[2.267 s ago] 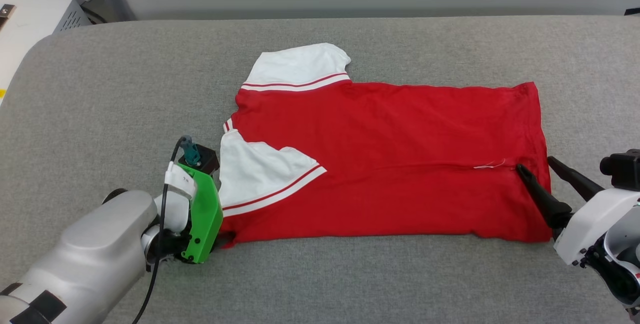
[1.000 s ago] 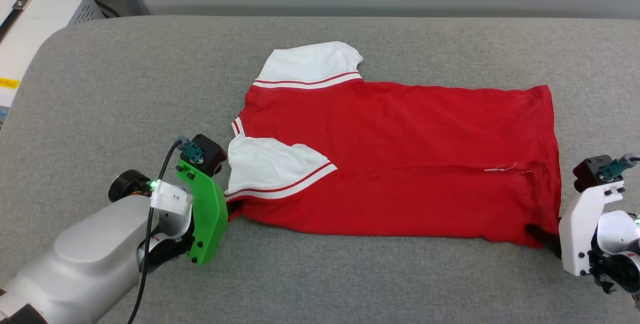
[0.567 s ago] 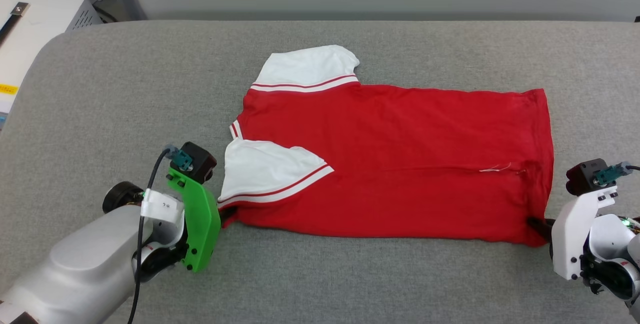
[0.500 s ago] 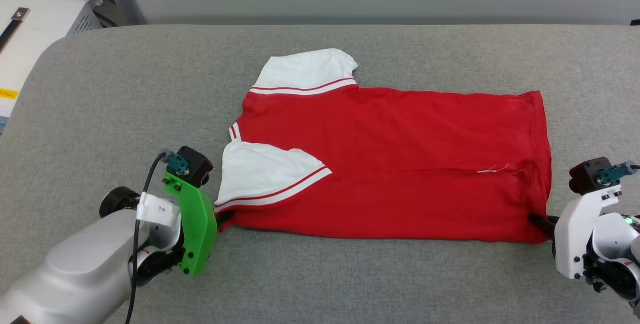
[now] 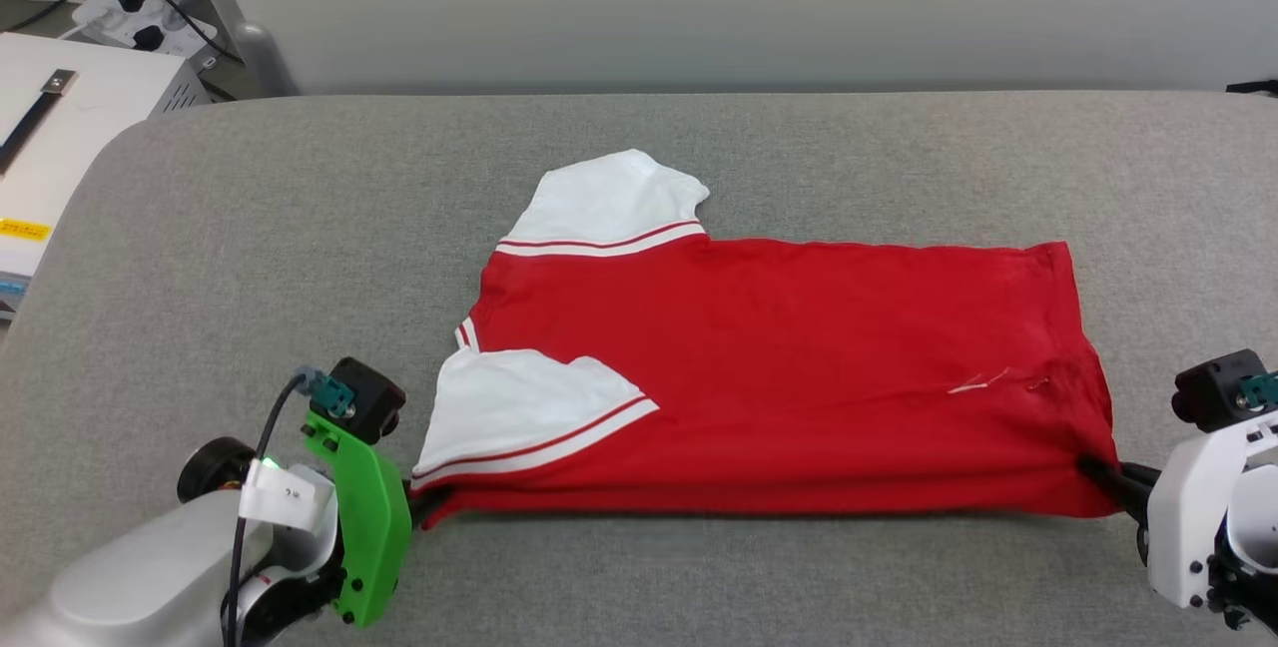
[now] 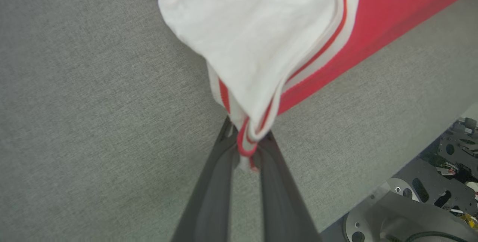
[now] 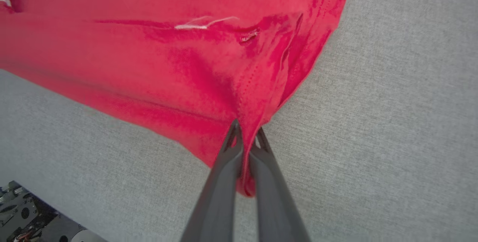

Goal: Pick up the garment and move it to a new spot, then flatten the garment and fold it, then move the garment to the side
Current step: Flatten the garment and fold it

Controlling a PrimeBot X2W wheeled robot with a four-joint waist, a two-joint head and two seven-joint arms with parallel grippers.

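Head view: a red jersey T-shirt lies spread across the middle and right of a grey padded table, collar end to the left and hem to the right. Its far sleeve lies flat on the table, and its near sleeve is folded over the red body. The left gripper reaches in low from the near left behind a green wrist bracket and meets the shirt's near left corner. The right gripper comes in slanting down from the near right behind a white wrist bracket and touches the near right hem corner.

Left wrist view: the two dark fingers are clamped on a bunched tip of white sleeve with red-and-white trim, pulling it to a point.

Right wrist view: the fingers are pinched together on the red hem corner, and creases fan out from the grip towards a loose white thread.
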